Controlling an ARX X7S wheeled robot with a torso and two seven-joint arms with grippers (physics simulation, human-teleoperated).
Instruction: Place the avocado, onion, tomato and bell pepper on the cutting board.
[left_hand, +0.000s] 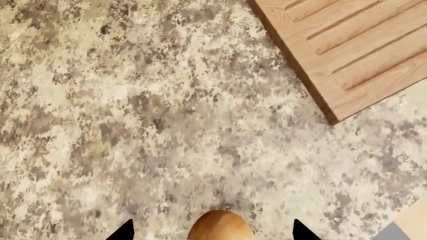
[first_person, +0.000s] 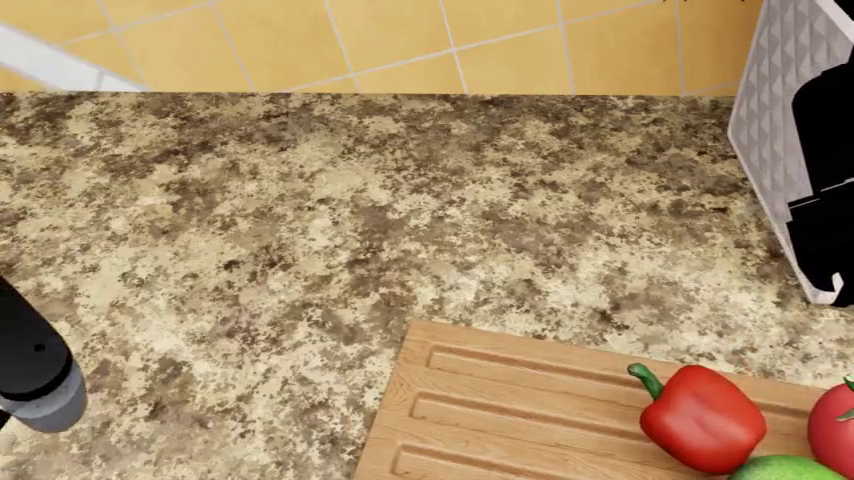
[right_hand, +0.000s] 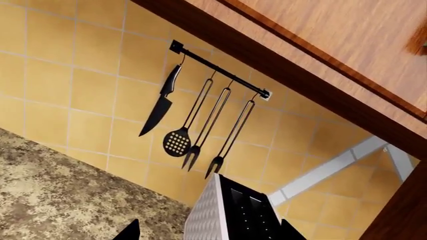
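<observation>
The onion (left_hand: 220, 226), tan and smooth, lies on the speckled counter between the black fingertips (left_hand: 123, 231) of my left gripper (left_hand: 213, 233). That gripper is open, with a gap on each side of the onion. A corner of the cutting board (left_hand: 360, 50) shows beyond it. In the head view the cutting board (first_person: 521, 410) carries the bell pepper (first_person: 701, 418), the tomato (first_person: 835, 428) and the avocado (first_person: 787, 469) at its right end. The onion is out of that view. My right gripper (right_hand: 210, 233) is open and holds nothing, raised and facing the wall.
A white ribbed toaster (first_person: 781, 120) stands on the counter at the right, also in front of the right gripper as the toaster (right_hand: 227, 215). A rail (right_hand: 220, 70) with a knife and utensils hangs on the tiled wall. A segment of my left arm (first_person: 34, 370) shows at the left edge.
</observation>
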